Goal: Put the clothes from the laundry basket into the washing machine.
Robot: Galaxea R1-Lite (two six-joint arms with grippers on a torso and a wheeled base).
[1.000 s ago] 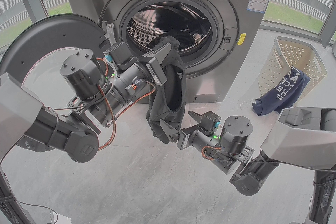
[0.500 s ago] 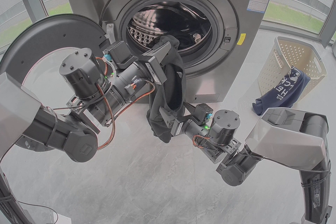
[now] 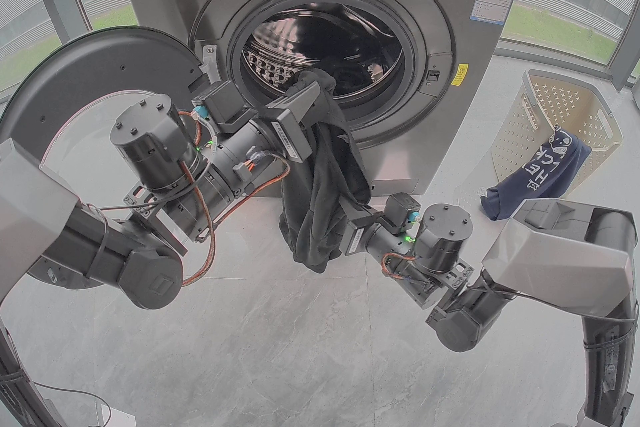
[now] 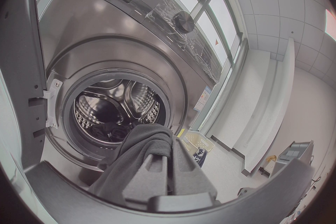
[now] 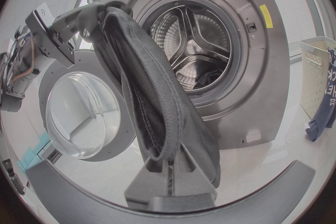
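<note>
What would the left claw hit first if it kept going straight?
Likely the washing machine: the left claw, shut on the black garment, points at its open mouth's lower rim; depth is unclear.

Head camera looks down; wrists face washing machine [image 3: 427, 8].

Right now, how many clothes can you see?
3: black garment in left tool and right tool; navy shirt over basket; dark cloth in drum. More may hide.
</note>
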